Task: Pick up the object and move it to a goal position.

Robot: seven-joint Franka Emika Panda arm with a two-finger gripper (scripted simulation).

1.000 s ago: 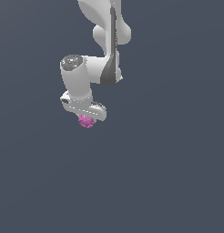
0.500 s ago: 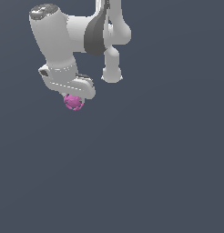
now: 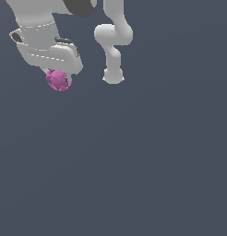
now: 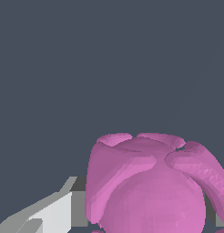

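Note:
The object, a small magenta-pink bumpy ball, hangs just under the white gripper near the upper part of the exterior view's left. The gripper is shut on it, and its fingers are mostly hidden behind the hand and the ball. In the wrist view the object fills much of the picture, with one grey-white finger showing beside it. The ball is held in the air, apart from any surface.
The white arm's links and base stand behind the gripper, toward the middle of the exterior view. Everything else in view is a plain dark grey ground.
The gripper with the ball has moved toward the exterior view's left and upward, and looks much larger now, as if closer to the camera. The ball stays in the grip.

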